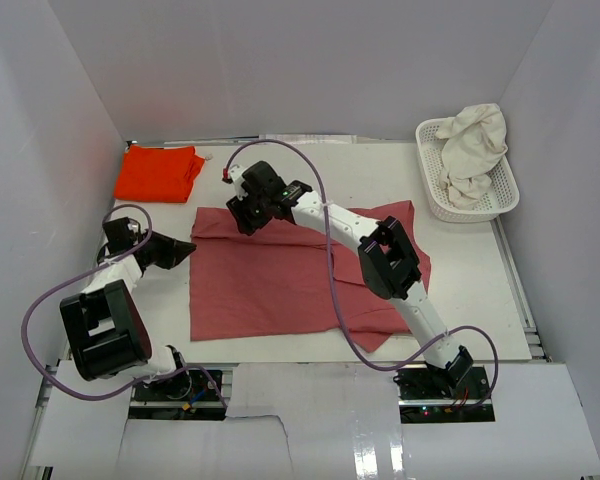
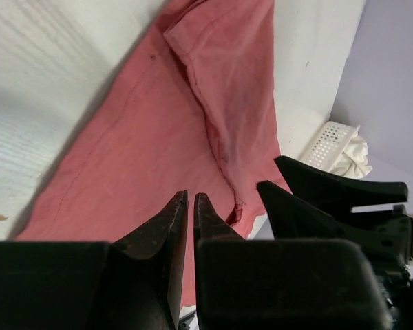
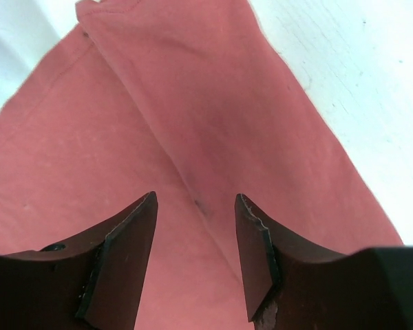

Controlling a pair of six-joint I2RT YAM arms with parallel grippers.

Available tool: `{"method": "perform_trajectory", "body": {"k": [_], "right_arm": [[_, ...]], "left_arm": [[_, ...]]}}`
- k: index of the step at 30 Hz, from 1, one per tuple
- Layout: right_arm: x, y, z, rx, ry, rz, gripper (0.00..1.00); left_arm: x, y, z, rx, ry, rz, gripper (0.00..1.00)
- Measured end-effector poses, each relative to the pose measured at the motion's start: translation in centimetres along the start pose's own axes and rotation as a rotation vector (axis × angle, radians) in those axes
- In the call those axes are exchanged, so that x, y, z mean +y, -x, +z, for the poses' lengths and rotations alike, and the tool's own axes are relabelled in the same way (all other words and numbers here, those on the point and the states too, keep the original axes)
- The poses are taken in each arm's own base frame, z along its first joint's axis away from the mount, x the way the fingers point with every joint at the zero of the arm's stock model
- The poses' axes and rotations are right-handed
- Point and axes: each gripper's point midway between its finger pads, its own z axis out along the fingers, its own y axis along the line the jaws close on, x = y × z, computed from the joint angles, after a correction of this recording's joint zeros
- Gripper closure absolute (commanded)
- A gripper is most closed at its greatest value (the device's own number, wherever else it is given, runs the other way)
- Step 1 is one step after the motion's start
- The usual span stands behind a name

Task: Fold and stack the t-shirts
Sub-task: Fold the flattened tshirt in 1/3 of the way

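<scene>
The dusty rose-red t-shirt (image 1: 280, 280) lies spread flat mid-table, with a folded-over strip along its far edge (image 3: 213, 103). My right gripper (image 1: 245, 222) hangs just over the shirt's far left part, open (image 3: 195, 198) with only cloth below and nothing between its fingers. My left gripper (image 1: 187, 250) is at the shirt's left edge. Its jaws (image 2: 191, 196) stand a narrow slit apart, above the rose cloth (image 2: 144, 130) and holding nothing. The orange-red t-shirt (image 1: 160, 172) lies folded at the far left. The cream-white t-shirt (image 1: 477, 148) is bunched in the basket.
A white lattice basket (image 1: 435, 195) stands at the far right corner, and its rim (image 2: 329, 141) shows in the left wrist view. White walls close in the table on the left, back and right. The right arm's purple cable (image 1: 332, 300) loops over the shirt.
</scene>
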Motion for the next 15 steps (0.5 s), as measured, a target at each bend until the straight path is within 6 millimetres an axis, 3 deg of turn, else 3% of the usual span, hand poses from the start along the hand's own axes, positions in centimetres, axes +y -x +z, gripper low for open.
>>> {"method": "perform_trajectory", "body": {"k": [4,9,15], "right_arm": [[0.0,-1.5,1.8,0.038,-0.003,-0.042,0.50],[0.4,-3.6,3.1,0.091,0.009,-0.069,0.49],[1.1,-3.5,3.4,0.081,0.018,-0.122,0.50]], "left_arm": [[-0.1,0.1,0.6,0.023,-0.015,0.001,0.80],[0.4,0.1,1.1,0.033,-0.005,-0.007,0.80],[0.8,0.2,1.5,0.027,-0.002,-0.016,0.80]]}}
